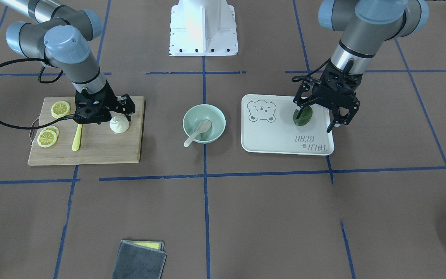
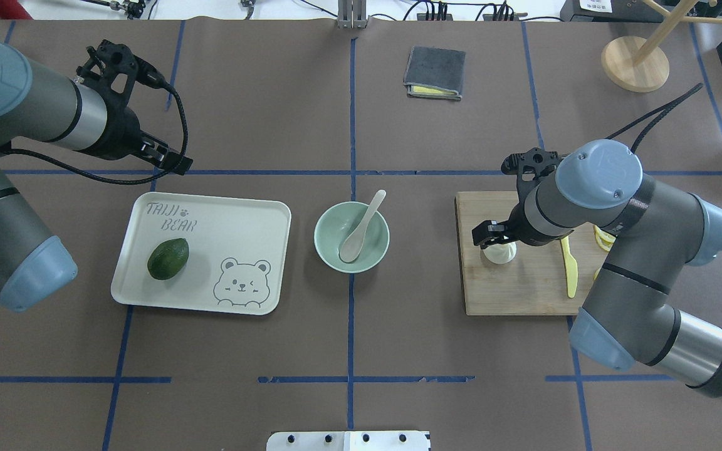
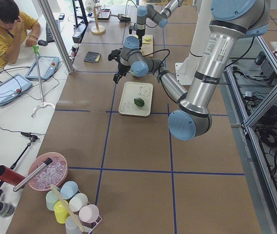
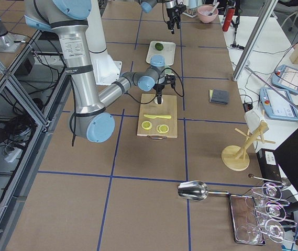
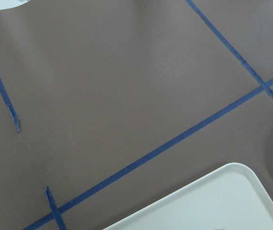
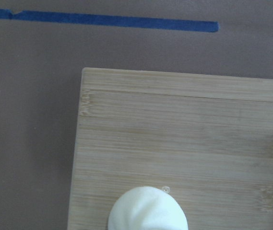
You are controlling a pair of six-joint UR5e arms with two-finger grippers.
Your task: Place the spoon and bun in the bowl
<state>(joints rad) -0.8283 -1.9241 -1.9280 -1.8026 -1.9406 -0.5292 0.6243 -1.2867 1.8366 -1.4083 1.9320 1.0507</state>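
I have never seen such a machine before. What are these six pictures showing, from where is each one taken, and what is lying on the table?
It is a robot with two arms at a table. Four fixed cameras look from the front, from above behind, and from each table end; two small cameras sit on the wrists. In the middle stands the green bowl, with the spoon already in it, handle over the rim. The right hand is low over the bun, which sits on the wooden board with lemon slices and a yellow knife; whether it grips, I cannot tell. The left hand hangs open and empty near a corner of the tray that holds the avocado. A folded cloth lies apart.
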